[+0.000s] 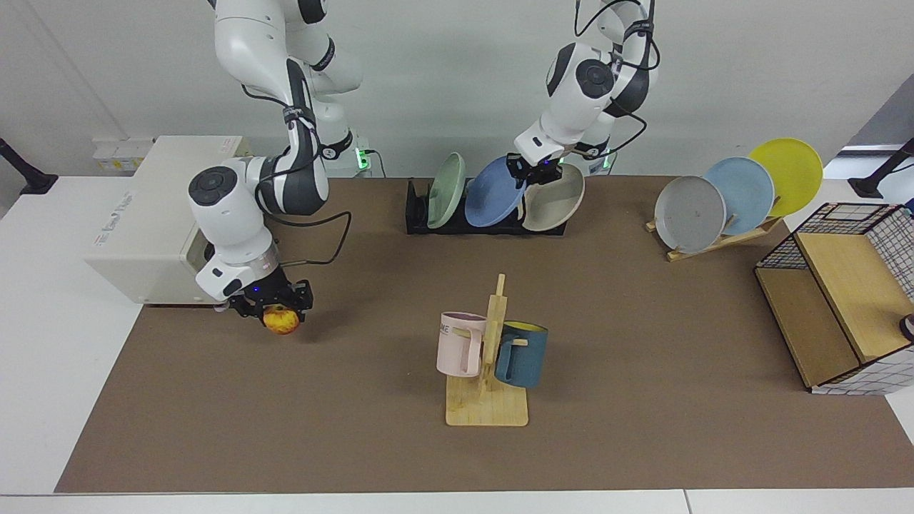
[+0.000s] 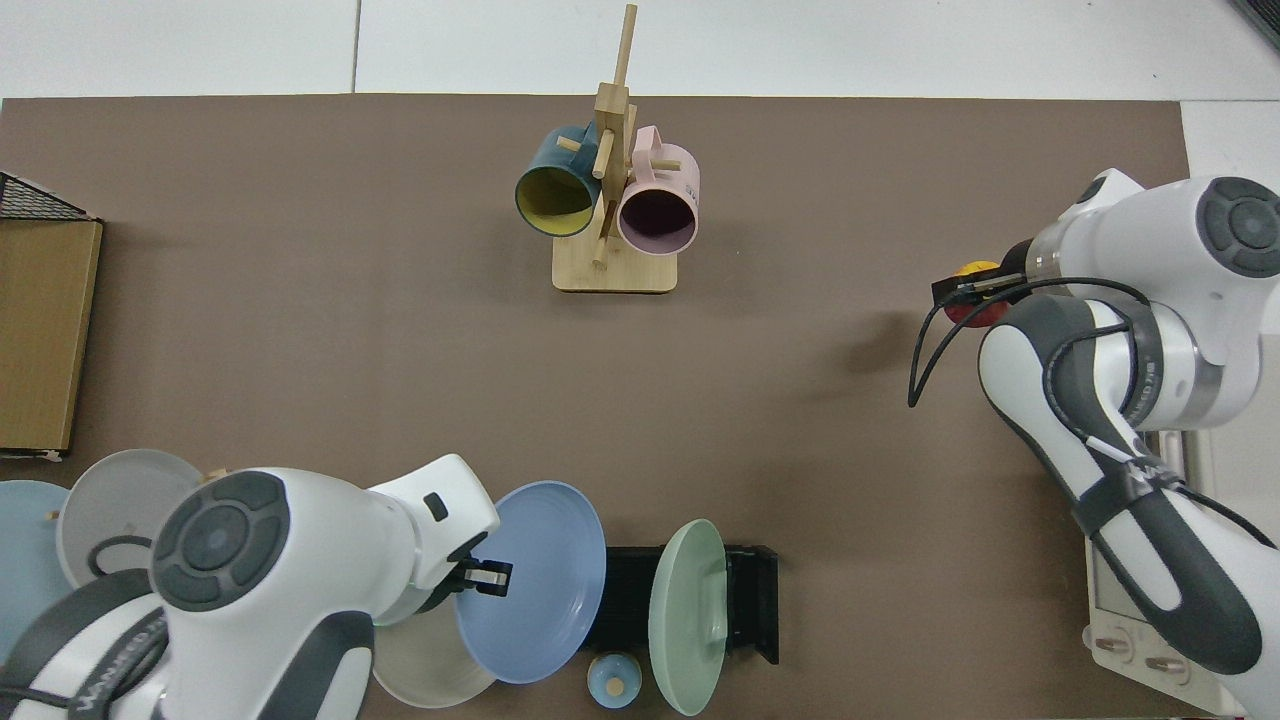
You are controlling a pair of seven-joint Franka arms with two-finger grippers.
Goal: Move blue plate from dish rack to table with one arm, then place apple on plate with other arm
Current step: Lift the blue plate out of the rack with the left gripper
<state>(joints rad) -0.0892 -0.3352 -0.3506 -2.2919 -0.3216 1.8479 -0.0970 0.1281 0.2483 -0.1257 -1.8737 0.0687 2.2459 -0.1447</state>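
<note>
Left end effector [image 1: 534,171] is pinching the upper rim of the blue plate [image 1: 495,193], which sits raised and tilted above the dish rack [image 1: 418,214], apparently clear of its slot. The grip point lies at about 1 o'clock on the plate's face in the facing view; in the top view the fingers [image 2: 487,577] meet the rim at 9 o'clock.

Right end effector [image 1: 271,305] is closed on the apple [image 1: 281,319], held just above the bench [image 1: 643,400] near the cream appliance [image 1: 143,221]. The apple hangs directly below the fingers.

Risks, as judged:
- The plate is held by a narrow rim pinch; its weight hangs off-centre, so it may rotate or slip during transport.
- The beige plate [image 1: 555,200] at 3 o'clock and the green plate [image 1: 445,191] at 9 o'clock stand close by; a sideways swing could knock either.
- The mug stand [image 1: 488,357] occupies the bench centre; a careless descent path could strike it.
- The apple is round and may roll off the plate once released.
</note>
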